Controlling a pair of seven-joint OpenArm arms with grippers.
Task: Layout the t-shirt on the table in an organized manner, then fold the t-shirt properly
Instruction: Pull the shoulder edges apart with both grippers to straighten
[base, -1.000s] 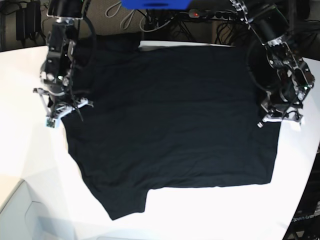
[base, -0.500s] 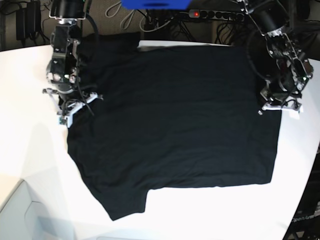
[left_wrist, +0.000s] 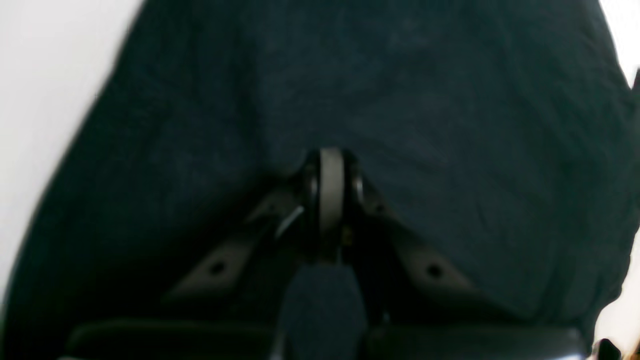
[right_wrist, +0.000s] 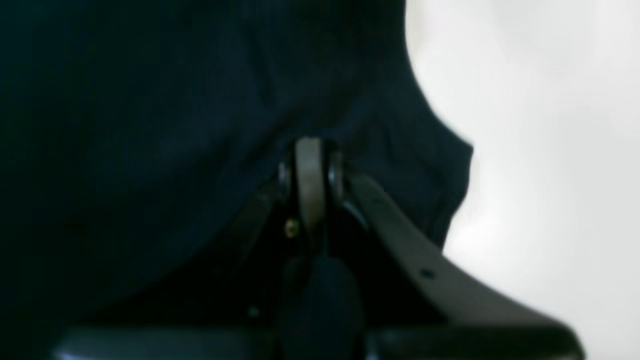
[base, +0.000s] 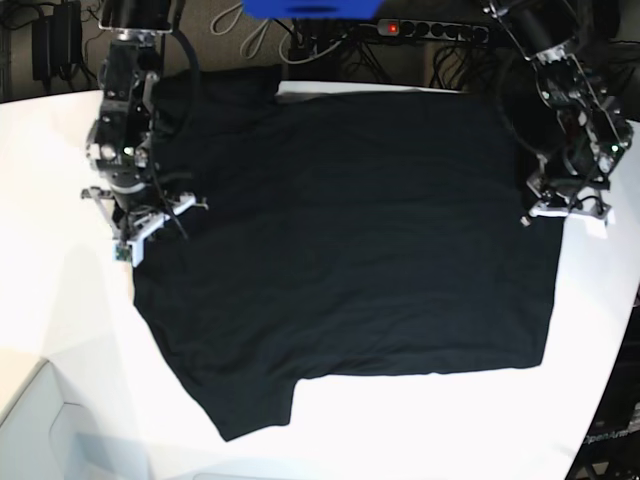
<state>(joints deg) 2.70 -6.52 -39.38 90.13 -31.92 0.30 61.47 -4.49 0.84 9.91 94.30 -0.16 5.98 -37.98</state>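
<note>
The black t-shirt lies spread flat on the white table, plain side up, print hidden. One sleeve points to the near left and one to the far left. My left gripper is at the shirt's right edge. In the left wrist view it is shut, with the cloth bunched at its tips. My right gripper is at the shirt's left edge. In the right wrist view it is shut, with cloth puckering toward its tips beside bare table.
A power strip with a red light, cables and a blue object lie behind the table's far edge. The table's curved edge runs at the near left and at the right.
My right gripper has shifted a little toward the shirt and then slightly nearer. My left gripper has edged slightly toward the table's far edge. The shirt lies much as before.
</note>
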